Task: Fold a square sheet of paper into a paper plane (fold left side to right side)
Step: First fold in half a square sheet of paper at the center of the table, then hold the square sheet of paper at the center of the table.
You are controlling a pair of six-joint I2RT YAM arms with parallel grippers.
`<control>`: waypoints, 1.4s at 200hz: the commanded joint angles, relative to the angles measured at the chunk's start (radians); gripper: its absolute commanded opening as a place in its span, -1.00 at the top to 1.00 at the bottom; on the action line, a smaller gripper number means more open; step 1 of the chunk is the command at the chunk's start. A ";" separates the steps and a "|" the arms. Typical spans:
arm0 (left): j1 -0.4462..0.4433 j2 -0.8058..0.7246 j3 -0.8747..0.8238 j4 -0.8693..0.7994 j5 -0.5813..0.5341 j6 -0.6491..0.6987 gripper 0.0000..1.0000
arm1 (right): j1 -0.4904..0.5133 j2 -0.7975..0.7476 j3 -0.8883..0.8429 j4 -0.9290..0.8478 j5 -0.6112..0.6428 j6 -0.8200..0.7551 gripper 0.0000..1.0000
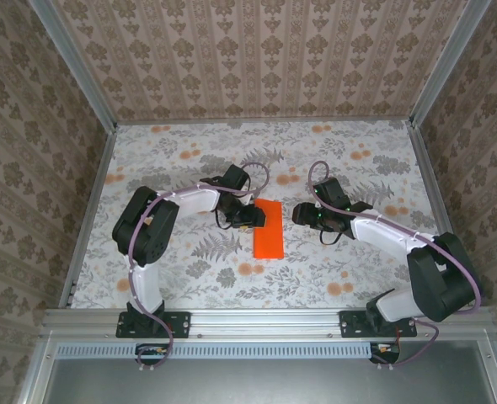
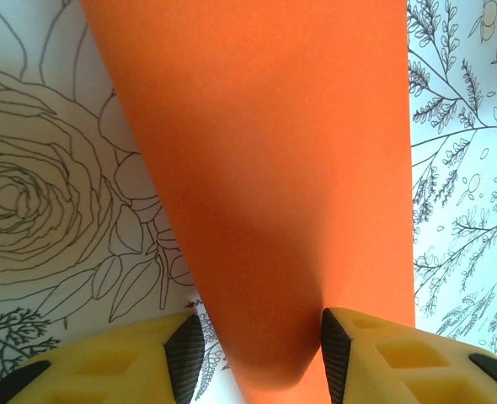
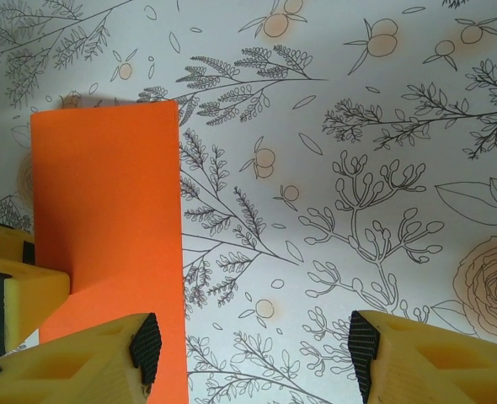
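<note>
The left hand grips the rounded, uncreased fold of the square sheet of paper, a pad touching the bulge on each side. The sheet lies doubled into a narrow orange strip on the flowered counter, between the two arms. The right hand hovers open and empty just beside the strip's right edge. The left-to-right fold looks made but soft; next it needs pressing flat into a crease.

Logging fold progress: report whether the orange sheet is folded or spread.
Folded: the orange sheet is a narrow rectangle, not square; the left wrist view shows a rounded bend.
</note>
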 commanded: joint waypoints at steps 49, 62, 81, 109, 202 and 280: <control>-0.031 0.077 -0.025 0.013 -0.061 0.041 0.08 | 0.004 0.018 0.011 0.009 -0.021 -0.001 -0.29; -0.032 0.077 -0.026 0.013 -0.062 0.043 0.07 | 0.005 0.022 0.014 0.009 -0.027 -0.001 -0.29; -0.032 0.078 -0.024 0.011 -0.063 0.043 0.07 | 0.008 0.031 0.018 0.013 -0.037 0.000 -0.29; -0.032 0.077 -0.024 0.009 -0.066 0.042 0.07 | 0.018 0.051 0.022 0.043 -0.069 0.016 -0.26; -0.033 0.078 -0.026 0.006 -0.073 0.040 0.07 | 0.077 0.271 0.090 0.204 -0.256 0.108 0.76; -0.032 0.075 -0.026 0.006 -0.075 0.039 0.07 | 0.100 0.360 0.138 0.117 -0.229 0.087 0.85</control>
